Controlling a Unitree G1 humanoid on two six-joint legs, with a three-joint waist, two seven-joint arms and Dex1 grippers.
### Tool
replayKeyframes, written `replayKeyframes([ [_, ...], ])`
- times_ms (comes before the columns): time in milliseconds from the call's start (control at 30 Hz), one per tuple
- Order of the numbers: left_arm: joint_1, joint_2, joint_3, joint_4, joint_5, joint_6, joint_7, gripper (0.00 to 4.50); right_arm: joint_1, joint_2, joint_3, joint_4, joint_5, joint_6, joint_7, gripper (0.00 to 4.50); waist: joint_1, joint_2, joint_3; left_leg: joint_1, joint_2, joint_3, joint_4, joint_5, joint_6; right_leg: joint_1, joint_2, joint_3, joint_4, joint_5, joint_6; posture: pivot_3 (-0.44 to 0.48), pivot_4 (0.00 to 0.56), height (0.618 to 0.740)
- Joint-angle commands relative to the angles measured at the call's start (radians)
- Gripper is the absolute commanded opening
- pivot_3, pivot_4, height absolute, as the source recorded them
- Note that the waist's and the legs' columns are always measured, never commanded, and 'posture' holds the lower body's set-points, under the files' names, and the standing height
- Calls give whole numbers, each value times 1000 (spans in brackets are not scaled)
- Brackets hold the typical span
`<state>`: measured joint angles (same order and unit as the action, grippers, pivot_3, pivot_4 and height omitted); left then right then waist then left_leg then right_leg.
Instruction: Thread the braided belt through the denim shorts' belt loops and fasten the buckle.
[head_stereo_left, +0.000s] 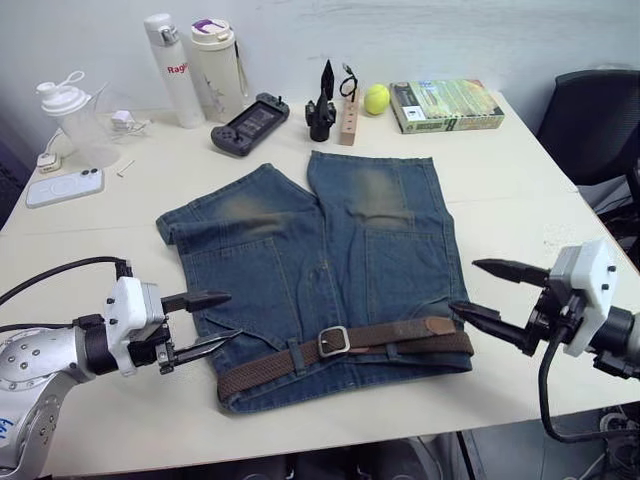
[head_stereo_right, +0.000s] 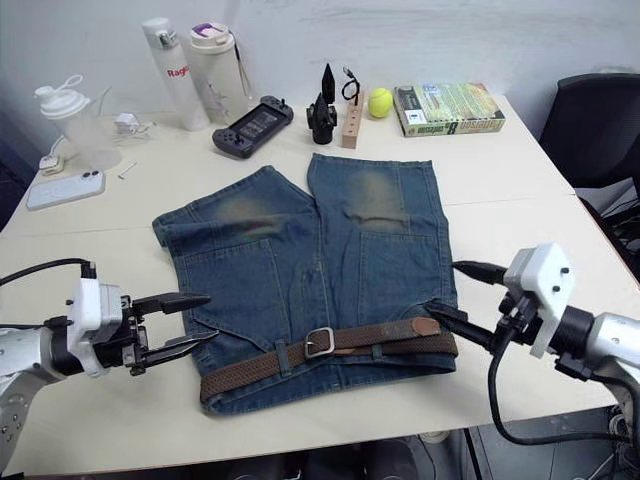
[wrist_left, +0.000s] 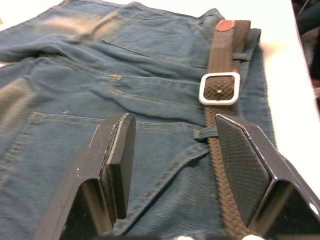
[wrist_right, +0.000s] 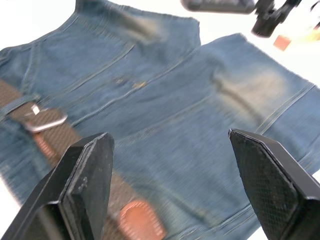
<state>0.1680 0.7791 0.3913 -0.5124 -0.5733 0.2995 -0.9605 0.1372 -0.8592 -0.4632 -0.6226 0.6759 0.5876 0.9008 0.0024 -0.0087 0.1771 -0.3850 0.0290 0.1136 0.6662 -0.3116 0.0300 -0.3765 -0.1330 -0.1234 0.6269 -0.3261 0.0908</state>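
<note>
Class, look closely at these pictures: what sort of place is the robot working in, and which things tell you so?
Probably an office or lab workspace, not a home: a plain white table holds a phone, drink bottles and a handheld game console, with a black office chair beside it.

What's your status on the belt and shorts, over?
Left gripper open, empty, beside the shorts' left edge. Right gripper open, empty, by the belt tip. Braided belt through belt loops on denim shorts, buckle fastened. Nothing obstructing.
</note>
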Motion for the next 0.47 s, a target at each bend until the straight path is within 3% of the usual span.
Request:
replayKeyframes([
  [33,-8,-18,4,-8,26,-36,33,2864,10,4,30,-20,-23,-28,-6,3897,0,0,0,0,0,0,0,0,0,0,0,0,0,0,0,0,150,724],
  [467,-21,-36,-23,-3,37,-41,65,2864,-4,11,75,-16,-31,-34,-22,3897,0,0,0,0,0,0,0,0,0,0,0,0,0,0,0,0,150,724],
])
